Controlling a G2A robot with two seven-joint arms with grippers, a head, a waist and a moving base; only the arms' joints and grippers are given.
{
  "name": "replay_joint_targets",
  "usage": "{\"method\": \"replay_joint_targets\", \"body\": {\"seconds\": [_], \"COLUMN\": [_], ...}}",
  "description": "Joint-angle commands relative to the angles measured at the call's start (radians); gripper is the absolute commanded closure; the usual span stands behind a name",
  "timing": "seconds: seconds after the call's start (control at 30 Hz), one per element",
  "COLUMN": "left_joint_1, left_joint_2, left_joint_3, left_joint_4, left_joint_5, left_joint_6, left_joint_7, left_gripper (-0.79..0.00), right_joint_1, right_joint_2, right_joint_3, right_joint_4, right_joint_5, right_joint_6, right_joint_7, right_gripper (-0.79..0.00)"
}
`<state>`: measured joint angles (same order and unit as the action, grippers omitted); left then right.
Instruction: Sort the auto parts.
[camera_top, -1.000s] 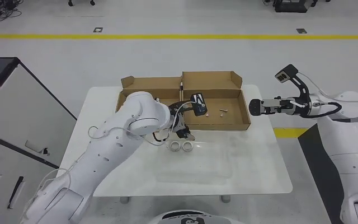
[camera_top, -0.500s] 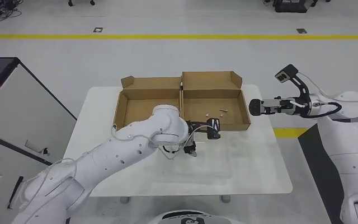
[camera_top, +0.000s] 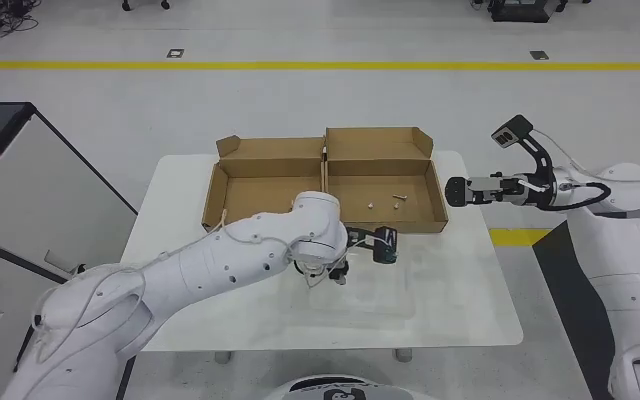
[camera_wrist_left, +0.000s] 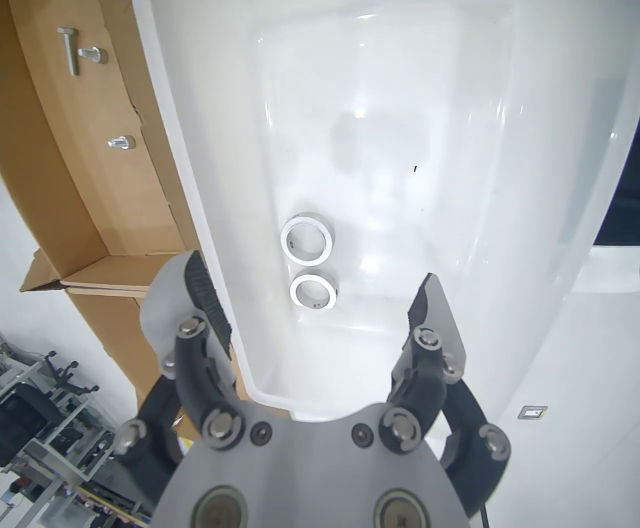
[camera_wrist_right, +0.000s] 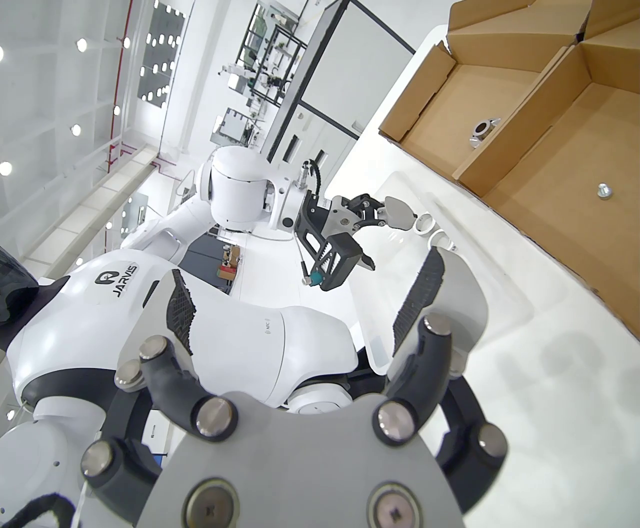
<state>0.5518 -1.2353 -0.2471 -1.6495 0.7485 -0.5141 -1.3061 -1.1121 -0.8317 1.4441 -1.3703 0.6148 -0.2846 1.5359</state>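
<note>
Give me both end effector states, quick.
Left end effector: open, holding nothing.
Right end effector: open, holding nothing.

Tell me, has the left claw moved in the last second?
Yes. In the top view the left claw has drawn away from the cardboard boxes, toward the near edge of the table.

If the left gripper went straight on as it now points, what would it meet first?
Probably the nearer metal ring in the clear tray, just ahead of the open left gripper; depth is unclear.
</note>
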Motion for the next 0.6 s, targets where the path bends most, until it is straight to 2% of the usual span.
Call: {"method": "replay_joint_targets", "body": {"seconds": [0.0, 0.23, 0.57], "left_joint_1": [-0.007, -0.013, 0.003], "left_joint_2": [-0.002, -0.020, -0.063], "left_joint_3": [0.013, 0.043, 0.066], "left_joint_4": [0.005, 0.050, 0.135], "left_joint_5": [-0.009, 0.005, 0.050], "left_joint_6": [-0.003, 0.007, 0.028], "left_joint_7": [0.003, -0.007, 0.018], "left_gripper": [-0.336, -0.326, -0.305], "right_joint_1": [0.000, 0.000, 0.000], "right_joint_2": [0.000, 0.000, 0.000], "right_joint_3": [0.000, 0.000, 0.000], "right_joint_4": [0.000, 0.000, 0.000], "right_joint_5": [0.000, 0.000, 0.000], "right_joint_6": [0.000, 0.000, 0.000], "right_joint_7": [0.000, 0.000, 0.000], "right_gripper": [-0.785, -0.785, -0.785]}}
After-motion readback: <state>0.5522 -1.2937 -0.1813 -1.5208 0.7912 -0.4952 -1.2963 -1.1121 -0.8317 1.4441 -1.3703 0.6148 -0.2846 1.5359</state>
